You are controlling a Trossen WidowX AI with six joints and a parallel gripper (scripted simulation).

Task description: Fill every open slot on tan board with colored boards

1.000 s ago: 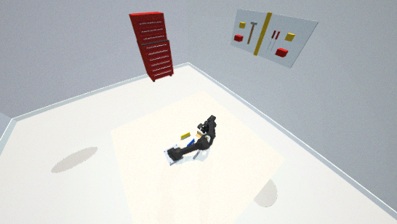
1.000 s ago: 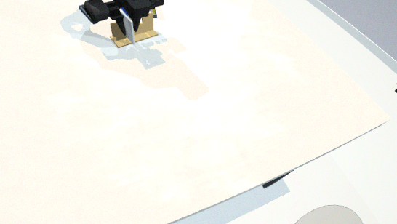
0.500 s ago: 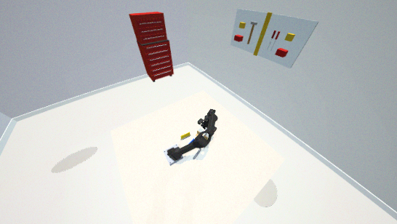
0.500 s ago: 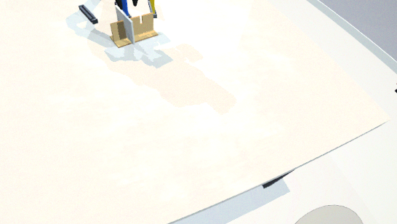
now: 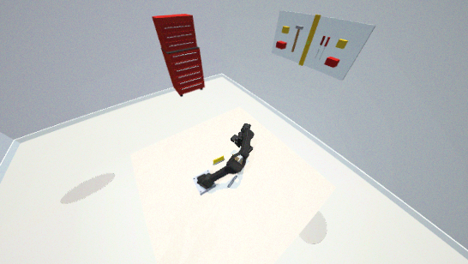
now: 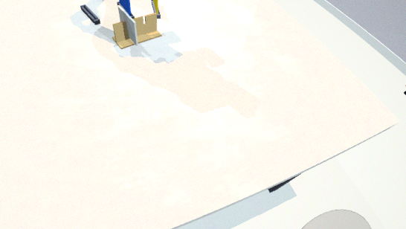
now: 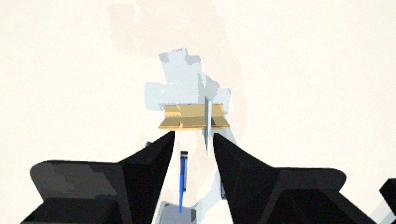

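Note:
The standing tan board point(image 6: 151, 25) point(image 7: 172, 109) is on its tan base. A light grey board point(image 6: 131, 28) point(image 7: 208, 117) stands upright and crosswise in one slot, its lower edge near the base. Another slot point(image 6: 144, 19) in the tan board is open. A blue board point(image 6: 126, 7) point(image 7: 182, 180) stands in a dark holder point(image 7: 185, 154). A yellow board point(image 5: 219, 159) point(image 6: 156, 7) stands in another holder. My gripper point(image 7: 194, 136) is open and empty, with its fingers apart high above the boards. It is out of frame in the exterior view.
An empty dark holder point(image 5: 232, 182) point(image 6: 90, 14) lies beside the arm. The arm base stands on a pale plate point(image 5: 201, 192). The arm hides most of the tan board in the top view. A red tool cabinet point(image 5: 184, 64) and a wall tool panel point(image 5: 357, 39) are far behind.

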